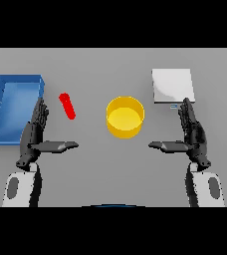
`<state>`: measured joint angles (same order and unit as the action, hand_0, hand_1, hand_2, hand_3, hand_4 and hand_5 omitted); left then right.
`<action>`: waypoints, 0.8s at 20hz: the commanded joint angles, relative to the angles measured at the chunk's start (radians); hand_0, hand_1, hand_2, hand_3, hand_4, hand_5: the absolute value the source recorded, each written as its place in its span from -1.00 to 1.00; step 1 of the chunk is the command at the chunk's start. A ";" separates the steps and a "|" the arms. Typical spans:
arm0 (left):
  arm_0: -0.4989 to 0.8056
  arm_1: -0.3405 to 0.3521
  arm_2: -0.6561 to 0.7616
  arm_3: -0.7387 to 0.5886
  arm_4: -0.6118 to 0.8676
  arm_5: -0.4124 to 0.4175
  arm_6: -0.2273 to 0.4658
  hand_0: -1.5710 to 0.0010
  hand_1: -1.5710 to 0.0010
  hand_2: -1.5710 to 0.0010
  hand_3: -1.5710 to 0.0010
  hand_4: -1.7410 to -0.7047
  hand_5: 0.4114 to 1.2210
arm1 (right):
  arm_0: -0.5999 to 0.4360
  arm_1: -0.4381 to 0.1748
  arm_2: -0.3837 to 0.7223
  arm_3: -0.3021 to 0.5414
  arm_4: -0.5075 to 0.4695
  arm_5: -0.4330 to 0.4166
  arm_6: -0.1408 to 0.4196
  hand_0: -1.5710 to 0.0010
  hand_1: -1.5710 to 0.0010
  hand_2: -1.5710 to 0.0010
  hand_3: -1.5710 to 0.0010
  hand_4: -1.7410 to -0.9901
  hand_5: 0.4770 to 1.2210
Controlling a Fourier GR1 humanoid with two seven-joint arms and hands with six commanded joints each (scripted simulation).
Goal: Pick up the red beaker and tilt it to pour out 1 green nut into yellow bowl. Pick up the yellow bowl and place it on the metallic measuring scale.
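Both hands hover low over the grey table (85, 64), nearest the viewer, palms facing inward. Left hand (34, 134): fingers straight and pointing away from the robot, thumb stretched toward the centre, released, holding nothing. Right hand (192, 133): mirrored pose, fingers straight, thumb pointing inward, likewise released. Just beyond the left fingertips sits a blue bin (6, 107) at the far left; its interior shows only blue floor. Red beaker (67, 106) stands upright near the left hand, between bin and bowl, seen as a slim tilted red shape; its contents cannot be made out. Yellow bowl (125, 116) stands upright at centre, between the hands, interior plain yellow. Metallic measuring scale (172, 85) lies flat just past the right fingertips, apart from the bowl.
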<state>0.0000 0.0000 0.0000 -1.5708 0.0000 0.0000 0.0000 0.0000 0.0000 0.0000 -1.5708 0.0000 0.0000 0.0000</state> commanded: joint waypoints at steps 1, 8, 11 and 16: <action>0.000 0.001 0.001 0.000 0.001 0.000 0.000 1.00 1.00 1.00 1.00 0.04 -0.41 | -0.002 -0.001 -0.002 0.001 -0.001 -0.001 0.001 1.00 1.00 1.00 1.00 0.32 -0.45; 0.061 0.052 -0.056 -0.081 -0.075 -0.016 -0.009 1.00 1.00 1.00 1.00 0.03 -0.41 | 0.050 -0.071 0.059 -0.055 0.156 -0.028 -0.114 1.00 1.00 1.00 1.00 0.33 -0.46; 0.091 0.064 -0.093 -0.131 -0.113 -0.021 0.031 1.00 1.00 1.00 1.00 0.00 -0.39 | 0.081 -0.096 0.094 -0.105 0.233 -0.042 -0.101 1.00 1.00 1.00 1.00 0.35 -0.46; 0.061 0.078 -0.104 -0.128 -0.133 -0.028 0.069 1.00 1.00 1.00 1.00 -0.06 -0.34 | 0.075 -0.096 0.094 -0.109 0.212 -0.022 -0.090 1.00 1.00 1.00 1.00 0.30 -0.45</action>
<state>0.0601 0.0780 -0.1041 -1.6991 -0.1332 -0.0273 0.0712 0.0738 -0.0962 0.0943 -1.6800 0.2121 -0.0221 -0.0872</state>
